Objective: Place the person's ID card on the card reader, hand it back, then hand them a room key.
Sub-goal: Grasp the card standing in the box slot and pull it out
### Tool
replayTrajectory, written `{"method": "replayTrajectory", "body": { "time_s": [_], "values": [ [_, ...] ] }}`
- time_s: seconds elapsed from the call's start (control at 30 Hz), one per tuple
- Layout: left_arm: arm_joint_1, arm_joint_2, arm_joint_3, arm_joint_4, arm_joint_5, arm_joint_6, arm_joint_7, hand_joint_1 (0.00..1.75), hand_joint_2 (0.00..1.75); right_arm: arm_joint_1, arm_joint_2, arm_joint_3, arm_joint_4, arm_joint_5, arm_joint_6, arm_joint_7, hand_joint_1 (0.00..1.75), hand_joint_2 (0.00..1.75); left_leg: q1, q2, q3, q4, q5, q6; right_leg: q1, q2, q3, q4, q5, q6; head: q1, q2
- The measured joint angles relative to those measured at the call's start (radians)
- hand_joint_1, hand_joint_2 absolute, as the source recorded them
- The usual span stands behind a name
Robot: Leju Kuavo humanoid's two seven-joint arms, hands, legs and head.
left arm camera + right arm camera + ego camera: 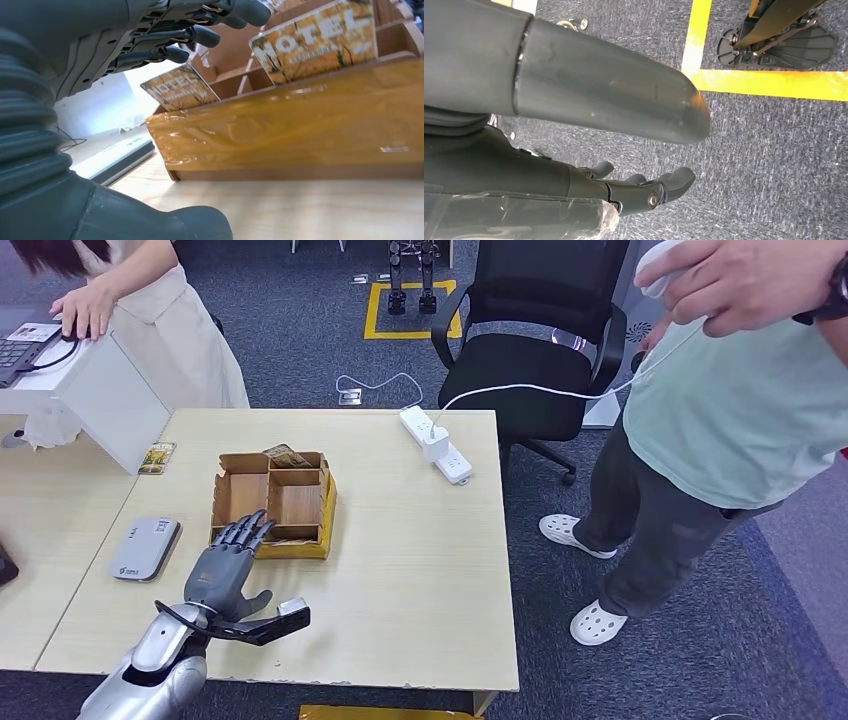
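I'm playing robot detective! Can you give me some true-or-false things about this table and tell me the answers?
1. The left hand reaches over the cardboard box. True.
2. The box holds hotel cards. True.
3. The left hand grips a card. False: its fingers are spread, holding nothing.
4. The grey card reader sits inside the box. False: it lies on the table beside it.
5. A white power strip lies on the table. True.

On the table point(420, 570) we find the card reader point(145, 548) left of the divided box point(272, 504) — cards point(317, 37) stand inside it — with the power strip point(436, 444) behind, to the right.
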Motion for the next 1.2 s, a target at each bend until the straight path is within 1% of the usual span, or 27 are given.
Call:
{"method": "replayTrajectory", "body": {
  "time_s": [0.17, 0.33, 0.57, 0.8, 1.03, 1.2],
  "values": [
    [0.004, -0.018, 0.029, -0.001, 0.004, 0.027, -0.003, 0.0, 1.75, 0.002, 0.0, -0.004, 0.0, 0.002, -0.001, 0.004, 0.0, 0.0, 0.0, 0.0, 0.0, 0.0, 0.0, 0.0, 0.0, 0.0, 0.0, 0.0, 0.0, 0.0, 0.0, 0.0],
    [0.007, -0.027, 0.046, -0.002, -0.001, 0.029, -0.002, 0.0, 1.75, 0.003, 0.0, -0.005, 0.0, 0.003, -0.001, 0.006, 0.0, 0.0, 0.0, 0.0, 0.0, 0.0, 0.0, 0.0, 0.0, 0.0, 0.0, 0.0, 0.0, 0.0, 0.0, 0.0],
    [0.009, -0.03, 0.058, -0.001, -0.026, 0.03, 0.016, 0.0, 1.75, 0.003, 0.0, -0.005, 0.0, 0.006, 0.0, 0.006, 0.0, 0.0, 0.0, 0.0, 0.0, 0.0, 0.0, 0.0, 0.0, 0.0, 0.0, 0.0, 0.0, 0.0, 0.0, 0.0],
    [0.001, -0.032, 0.089, 0.021, -0.083, 0.043, 0.071, 0.0, 1.75, 0.004, 0.0, -0.005, 0.0, 0.014, 0.0, 0.006, 0.0, 0.0, 0.0, 0.0, 0.0, 0.0, 0.0, 0.0, 0.0, 0.0, 0.0, 0.0, 0.0, 0.0, 0.0, 0.0],
    [-0.008, -0.031, 0.125, 0.05, -0.096, 0.051, 0.074, 0.0, 1.75, 0.005, 0.0, -0.005, 0.0, 0.016, 0.0, 0.006, 0.0, 0.0, 0.0, 0.0, 0.0, 0.0, 0.0, 0.0, 0.0, 0.0, 0.0, 0.0, 0.0, 0.0, 0.0, 0.0],
    [-0.01, -0.031, 0.136, 0.06, -0.096, 0.052, 0.071, 0.0, 1.75, 0.005, 0.0, -0.006, 0.0, 0.018, 0.0, 0.007, 0.0, 0.0, 0.0, 0.0, 0.0, 0.0, 0.0, 0.0, 0.0, 0.0, 0.0, 0.0, 0.0, 0.0, 0.0, 0.0]
  ]
}}
